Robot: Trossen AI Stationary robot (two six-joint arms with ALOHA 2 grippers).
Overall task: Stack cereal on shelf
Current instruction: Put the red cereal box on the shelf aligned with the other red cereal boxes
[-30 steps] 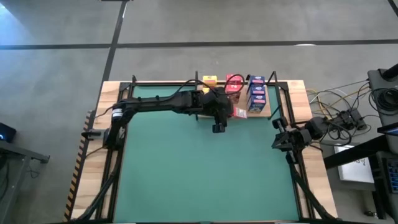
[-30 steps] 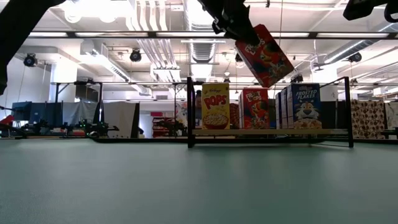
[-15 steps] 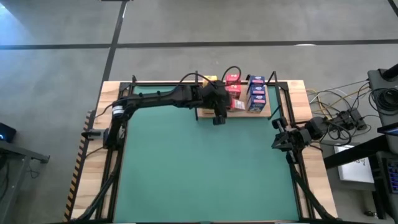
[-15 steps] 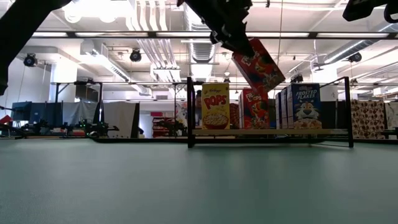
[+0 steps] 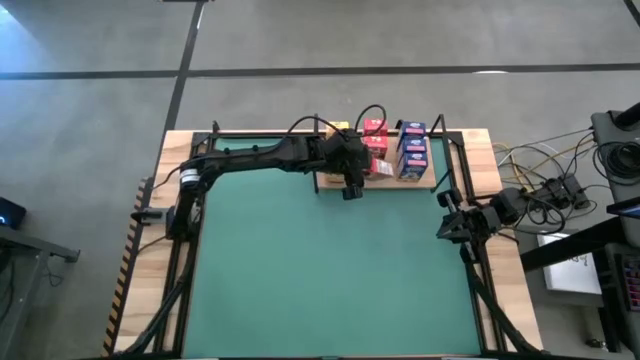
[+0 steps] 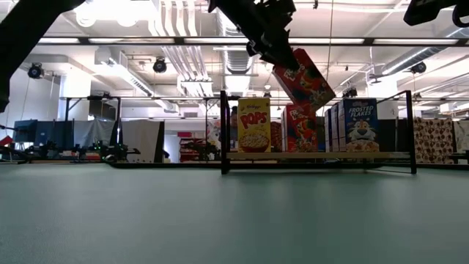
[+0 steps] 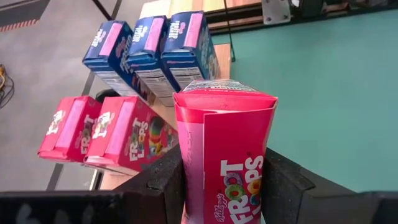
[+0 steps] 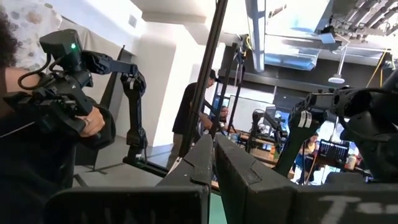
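My left gripper [image 6: 277, 50] is shut on a red cereal box [image 7: 227, 155], which hangs tilted over the shelf [image 5: 325, 183] at the table's far edge. On the shelf's wooden board [image 6: 315, 155] stand yellow boxes [image 6: 253, 125], two red boxes [image 7: 127, 134] and three blue boxes [image 7: 155, 46], all upright on their bottom ends. My right gripper [image 8: 213, 155] is shut on nothing and waits at the table's right edge [image 5: 450, 212]. My left gripper pinches the red box by its broad front and back between its two fingers [image 7: 163, 183], at the box's upper end [image 6: 287, 60]. The fingers slant down toward the right. The box hangs tilted below them [image 6: 308, 81], clear of the shelf and of the boxes on it.
Thin black posts [image 6: 223, 132] stand at the shelf's corners. The green mat [image 5: 320, 270] stretches in front of the shelf. Cables and equipment [image 5: 560, 190] lie beyond the right edge. People [image 8: 193, 112] stand in the room behind.
My left gripper has carried the red box toward the table's far edge and slightly down, over the shelf. The box has stayed tilted in the hold. In the last half second the gripper has hardly moved.
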